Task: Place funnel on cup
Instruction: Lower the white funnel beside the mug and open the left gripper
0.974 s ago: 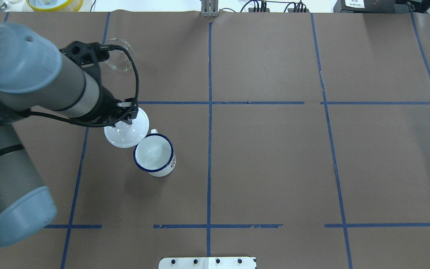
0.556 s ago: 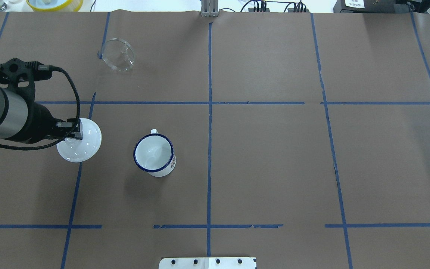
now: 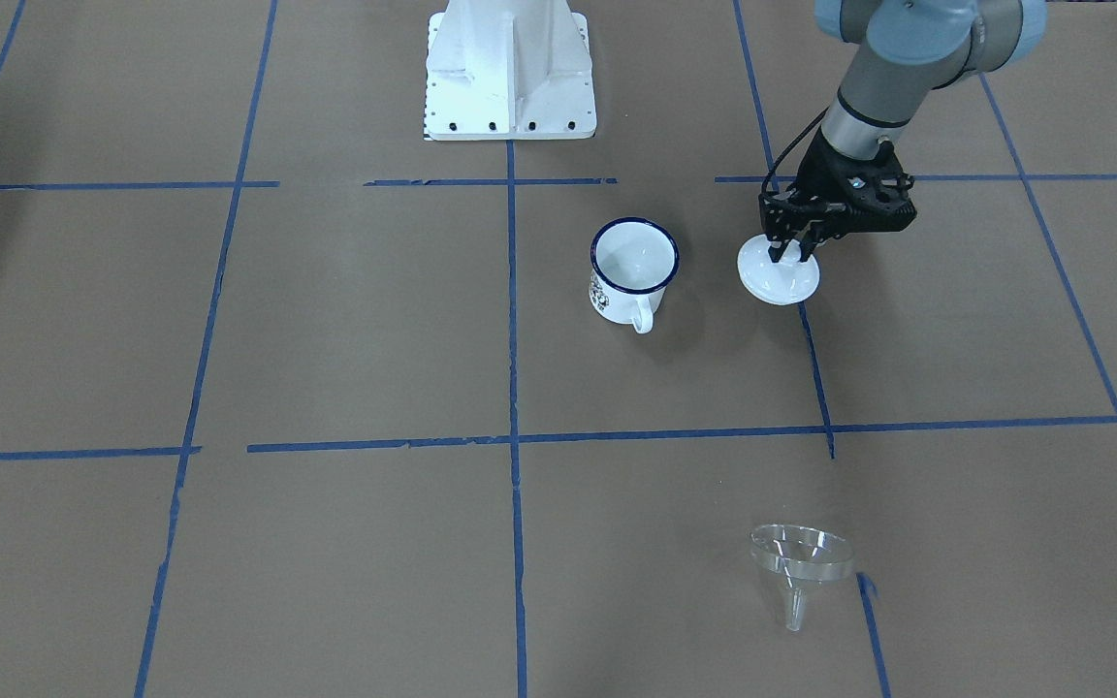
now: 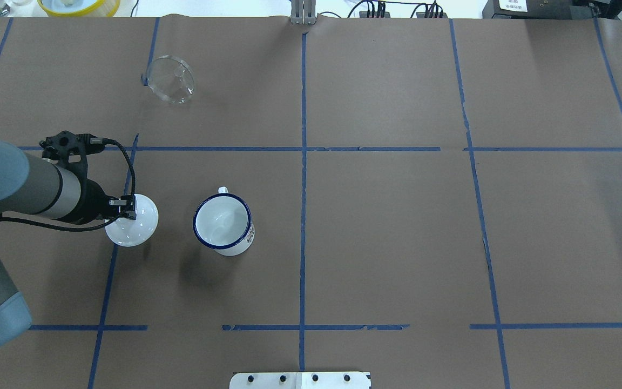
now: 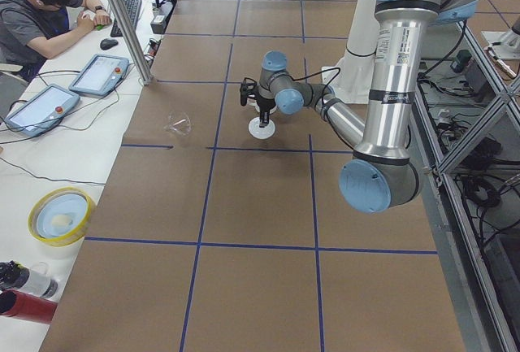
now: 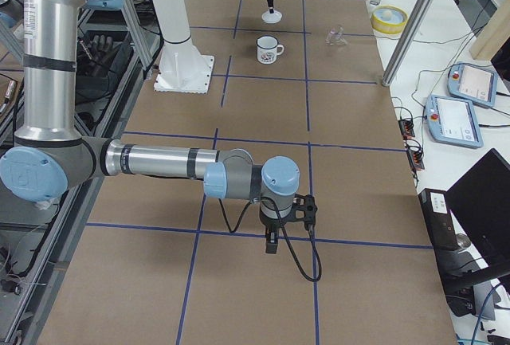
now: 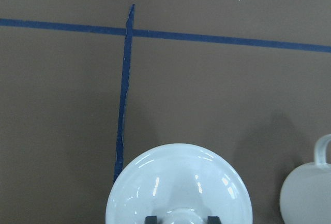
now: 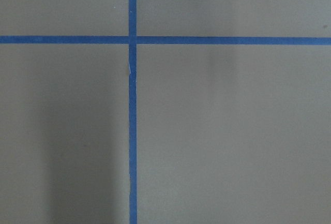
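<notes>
The clear funnel (image 4: 169, 80) lies on its side at the far left of the table, alone; it also shows in the front view (image 3: 801, 562). The white mug with a blue rim (image 4: 223, 222) (image 3: 632, 267) stands upright and empty, handle away from the robot. My left gripper (image 4: 127, 208) is shut on the knob of a round white domed lid (image 4: 134, 227), held low just left of the mug, apart from it (image 3: 779, 276). The left wrist view shows the lid (image 7: 178, 182) and the mug's edge (image 7: 310, 193). My right gripper (image 6: 272, 245) hangs over bare paper far to the right; I cannot tell if it is open.
The table is brown paper with blue tape lines. The robot's white base plate (image 3: 510, 97) is at the near edge. A yellow bowl (image 5: 59, 215), tablets and a seated operator (image 5: 41, 10) are beyond the table's far side.
The left gripper carried the lid from right beside the mug out to the left, then came back a little toward the mug and lower. Mug and funnel have not moved.
</notes>
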Available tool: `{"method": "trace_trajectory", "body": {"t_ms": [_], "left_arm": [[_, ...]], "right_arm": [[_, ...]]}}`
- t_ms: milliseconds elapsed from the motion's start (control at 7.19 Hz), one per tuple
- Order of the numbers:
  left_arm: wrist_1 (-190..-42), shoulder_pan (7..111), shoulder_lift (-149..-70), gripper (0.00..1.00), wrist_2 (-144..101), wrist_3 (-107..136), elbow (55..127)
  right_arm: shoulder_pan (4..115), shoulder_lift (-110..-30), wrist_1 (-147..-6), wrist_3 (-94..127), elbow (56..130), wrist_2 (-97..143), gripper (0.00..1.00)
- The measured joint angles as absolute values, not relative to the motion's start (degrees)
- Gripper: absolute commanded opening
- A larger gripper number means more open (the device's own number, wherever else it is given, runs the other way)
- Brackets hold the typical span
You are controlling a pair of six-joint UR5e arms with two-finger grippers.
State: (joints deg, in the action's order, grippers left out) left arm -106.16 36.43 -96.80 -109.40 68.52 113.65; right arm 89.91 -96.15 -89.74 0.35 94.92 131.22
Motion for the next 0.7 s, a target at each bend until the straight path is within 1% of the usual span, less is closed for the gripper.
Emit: {"method": "trace_trajectory", "body": {"t_ms": [417,556,695], "left_arm": [[-106.6,34.2,-98.4,0.00,-109.2,69.1,110.4],[-106.6,34.0,-98.5,0.08,-109.2,69.2,110.1],[-106.6,34.0,-98.5,0.26,-109.2,69.2,110.0]], "right_arm": [[89.9,-96.1,-89.7,0.4,94.9,131.2,1.00],[89.9,-96.2,-89.7,0.4,94.9,131.2,1.00],[89.9,-96.2,-89.7,0.4,94.9,131.2,1.00]]}}
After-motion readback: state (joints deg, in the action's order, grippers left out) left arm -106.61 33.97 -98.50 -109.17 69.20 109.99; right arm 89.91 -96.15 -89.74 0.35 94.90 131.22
